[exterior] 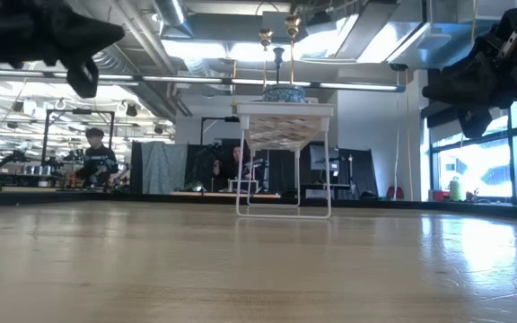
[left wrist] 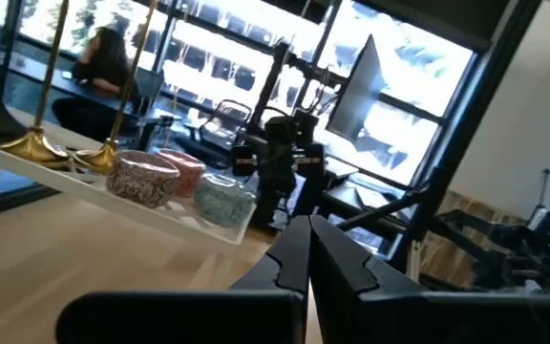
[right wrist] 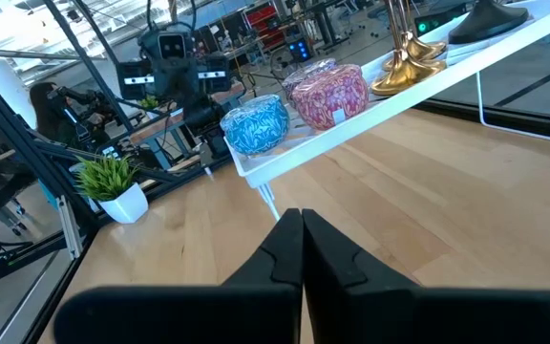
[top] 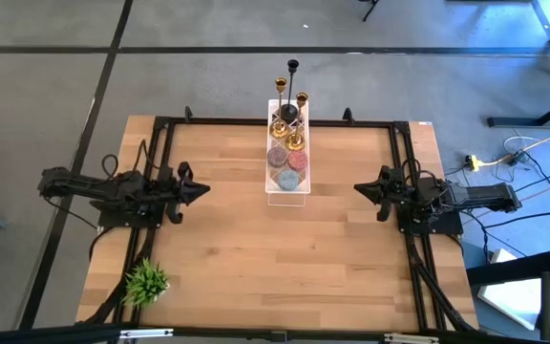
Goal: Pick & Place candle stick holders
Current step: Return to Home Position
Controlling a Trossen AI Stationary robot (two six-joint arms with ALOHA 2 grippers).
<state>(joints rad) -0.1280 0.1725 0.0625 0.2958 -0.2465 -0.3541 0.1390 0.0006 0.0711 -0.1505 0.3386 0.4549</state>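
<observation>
The candle stick holders, one black (top: 292, 88) and several gold (top: 295, 134), stand upright by their round bases on the far half of a white raised tray (top: 288, 194) at the table's far middle. Their gold bases show in the left wrist view (left wrist: 34, 145) and the right wrist view (right wrist: 407, 65). My left gripper (top: 205, 189) is shut and empty left of the tray, above the table. My right gripper (top: 358, 188) is shut and empty right of the tray. Both point at the tray.
Several patterned round containers (top: 286, 166), blue (right wrist: 258, 124) and pink (right wrist: 330, 94), sit on the tray's near half. A small green plant (top: 146, 282) stands at the table's near left corner. Black rails (top: 256, 122) frame the table. People sit in the room beyond (exterior: 94, 157).
</observation>
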